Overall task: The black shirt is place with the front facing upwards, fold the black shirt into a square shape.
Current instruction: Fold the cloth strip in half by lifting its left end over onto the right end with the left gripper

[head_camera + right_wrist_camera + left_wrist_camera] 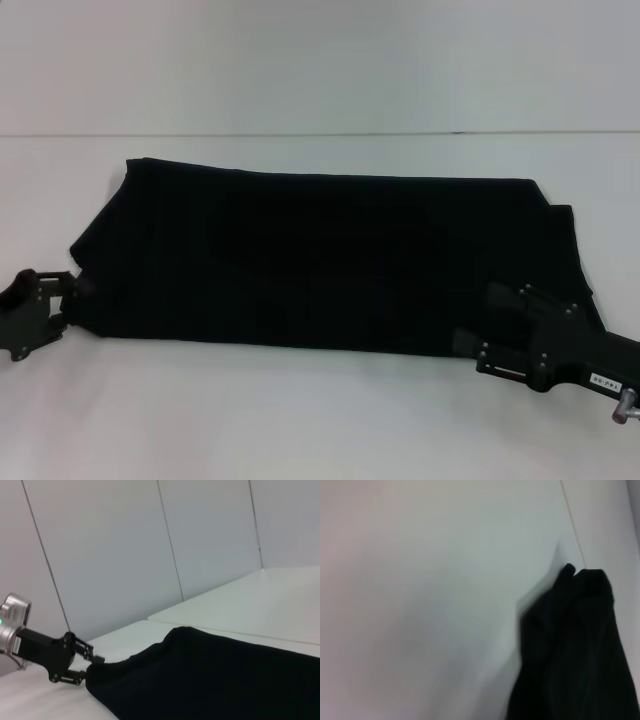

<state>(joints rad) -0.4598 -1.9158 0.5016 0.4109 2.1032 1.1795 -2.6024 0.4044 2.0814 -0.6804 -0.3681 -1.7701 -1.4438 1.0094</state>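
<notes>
The black shirt (320, 260) lies across the white table as a long, wide band with only plain black cloth showing; no print or label is visible. My left gripper (72, 290) is at the shirt's left end, touching its near corner. It also shows in the right wrist view (90, 669), right at the cloth's edge. My right gripper (480, 322) is at the shirt's right end, over its near edge. The shirt (575, 650) shows as a blurred black fold in the left wrist view, and it fills the lower part of the right wrist view (225, 680).
The white table (300, 420) runs in front of the shirt and behind it up to a seam line (320, 134). Pale panelled walls (125, 545) stand beyond the table.
</notes>
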